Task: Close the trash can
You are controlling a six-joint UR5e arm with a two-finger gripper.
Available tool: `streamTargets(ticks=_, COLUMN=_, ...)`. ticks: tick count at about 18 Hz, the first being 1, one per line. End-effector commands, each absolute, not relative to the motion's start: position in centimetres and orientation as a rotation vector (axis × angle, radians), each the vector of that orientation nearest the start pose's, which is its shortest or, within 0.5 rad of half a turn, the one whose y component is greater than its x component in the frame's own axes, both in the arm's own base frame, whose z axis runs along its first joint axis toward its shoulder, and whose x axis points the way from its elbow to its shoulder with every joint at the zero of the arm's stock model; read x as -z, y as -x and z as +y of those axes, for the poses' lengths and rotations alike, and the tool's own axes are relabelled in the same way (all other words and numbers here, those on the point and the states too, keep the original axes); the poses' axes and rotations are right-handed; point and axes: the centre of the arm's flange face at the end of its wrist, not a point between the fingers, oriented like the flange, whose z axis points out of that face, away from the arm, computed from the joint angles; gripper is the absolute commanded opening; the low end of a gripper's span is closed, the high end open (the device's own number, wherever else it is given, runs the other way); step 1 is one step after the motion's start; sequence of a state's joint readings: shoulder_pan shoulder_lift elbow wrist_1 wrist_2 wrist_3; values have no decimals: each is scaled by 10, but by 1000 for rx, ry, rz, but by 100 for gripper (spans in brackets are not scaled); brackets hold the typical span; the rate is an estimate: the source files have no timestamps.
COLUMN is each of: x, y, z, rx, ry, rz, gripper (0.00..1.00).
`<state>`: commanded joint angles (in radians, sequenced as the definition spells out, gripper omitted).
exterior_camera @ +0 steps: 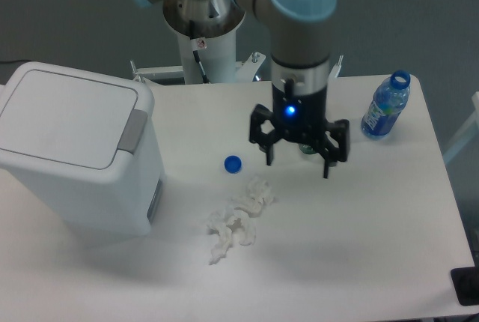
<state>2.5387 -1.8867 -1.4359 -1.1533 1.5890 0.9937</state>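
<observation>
Camera view: the bin [75, 157] sits shut at the table's [359, 247] left end, lid flat.

Next in size, the arm hangs over mid-table, well apart from the bin, gripper [298, 156] empty with jaws spread wide. Then the blue bottle [386, 106] far right, the crumpled tissue [236, 221] in front, and the small blue cap [233, 163]. To my eye the closing looks done; best to lift clear without brushing whatever hides behind the gripper.
</observation>
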Motion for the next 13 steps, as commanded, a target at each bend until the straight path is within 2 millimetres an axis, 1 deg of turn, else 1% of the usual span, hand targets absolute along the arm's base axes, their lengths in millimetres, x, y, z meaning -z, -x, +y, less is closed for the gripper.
streamTargets(ticks=2, x=-403, y=451, z=475, rx=-243, ry=3062, rz=151, gripper=100)
streamTargets(ticks=5, x=-374, y=449, z=487, rx=-169, ry=3093, rz=257, gripper=100)
streamTargets(ticks=7, x=-362, y=452, z=487, rx=-148, ry=3102, rz=344, gripper=100)
streamTargets(ticks=10, x=-341, y=447, z=482, rx=-113, ry=3125, rz=357, gripper=100)
streamTargets(ticks=11, x=-337, y=445, z=480, rx=-112, ry=3130, rz=362, gripper=100)
streamTargets(ticks=12, x=-340, y=441, z=481, rx=-120, ry=3128, rz=362, gripper=100)
streamTargets(ticks=13, x=-339, y=433, z=487, rx=-109, ry=3123, rz=378, gripper=100)
